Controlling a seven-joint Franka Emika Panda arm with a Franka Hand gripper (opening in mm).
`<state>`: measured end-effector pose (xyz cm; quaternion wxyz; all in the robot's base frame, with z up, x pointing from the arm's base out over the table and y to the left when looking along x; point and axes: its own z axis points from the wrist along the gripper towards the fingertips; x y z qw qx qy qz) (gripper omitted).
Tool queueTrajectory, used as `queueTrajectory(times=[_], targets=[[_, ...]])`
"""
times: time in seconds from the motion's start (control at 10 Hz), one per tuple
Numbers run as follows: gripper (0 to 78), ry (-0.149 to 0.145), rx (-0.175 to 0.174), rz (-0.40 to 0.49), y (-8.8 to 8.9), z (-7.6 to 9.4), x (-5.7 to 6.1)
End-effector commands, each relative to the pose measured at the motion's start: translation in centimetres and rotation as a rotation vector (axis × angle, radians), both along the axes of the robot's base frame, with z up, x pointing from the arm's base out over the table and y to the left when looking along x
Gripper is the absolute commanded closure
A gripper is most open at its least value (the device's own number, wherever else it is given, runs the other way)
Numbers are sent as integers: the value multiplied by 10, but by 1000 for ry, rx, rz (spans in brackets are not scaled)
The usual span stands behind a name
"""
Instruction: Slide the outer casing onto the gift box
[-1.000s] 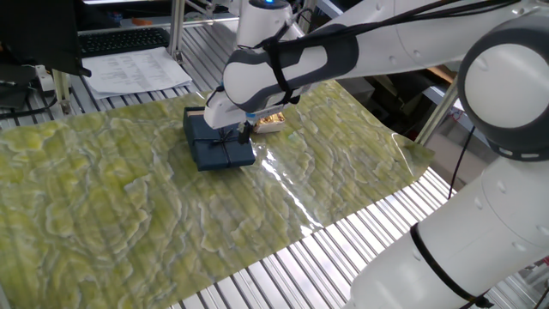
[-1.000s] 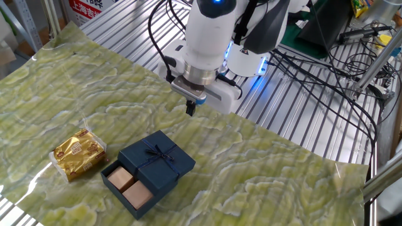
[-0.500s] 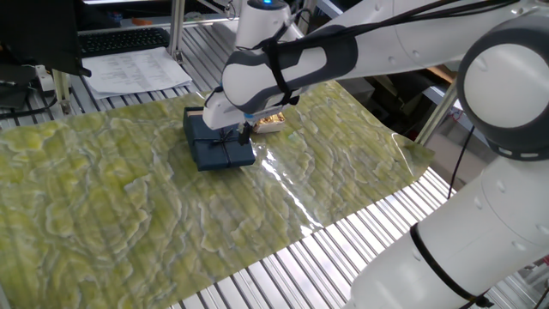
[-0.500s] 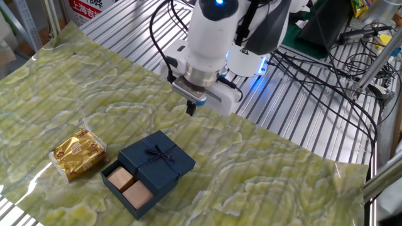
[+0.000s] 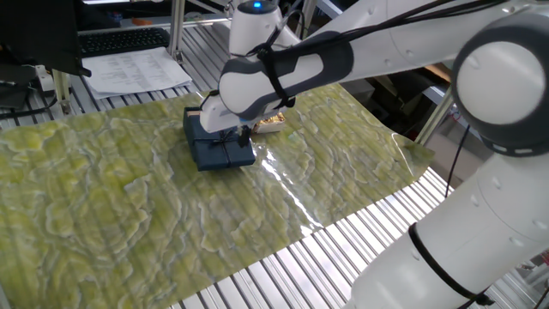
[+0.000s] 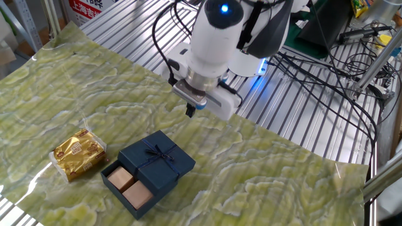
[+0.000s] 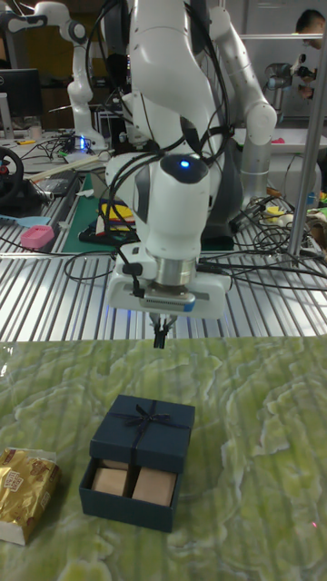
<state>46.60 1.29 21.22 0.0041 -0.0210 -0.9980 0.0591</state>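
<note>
Two tan blocks (image 7: pixel 134 483) show in the gift box (image 7: pixel 127 499), nearest on the green mat (image 7: pixel 254 454), its near end uncovered. Over its far part sits the outer casing (image 7: pixel 145 427) with its bow. Beyond, above the mat, hangs the gripper (image 7: pixel 161 339), fingers narrow, holding nothing.

Arm pose: pincer (image 6: pixel 190 112) aloft, pointing straight down.
Fingers drawn together, nothing between them; white wrist vertical, blue light lit on it.
</note>
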Motion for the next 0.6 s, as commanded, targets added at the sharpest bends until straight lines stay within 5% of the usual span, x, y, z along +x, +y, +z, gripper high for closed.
queueTrajectory(times=[0.1, 0.6], targets=[[776, 5, 3, -31, 2, -21, 5], [776, 27, -5, -59, 4, -29, 11]])
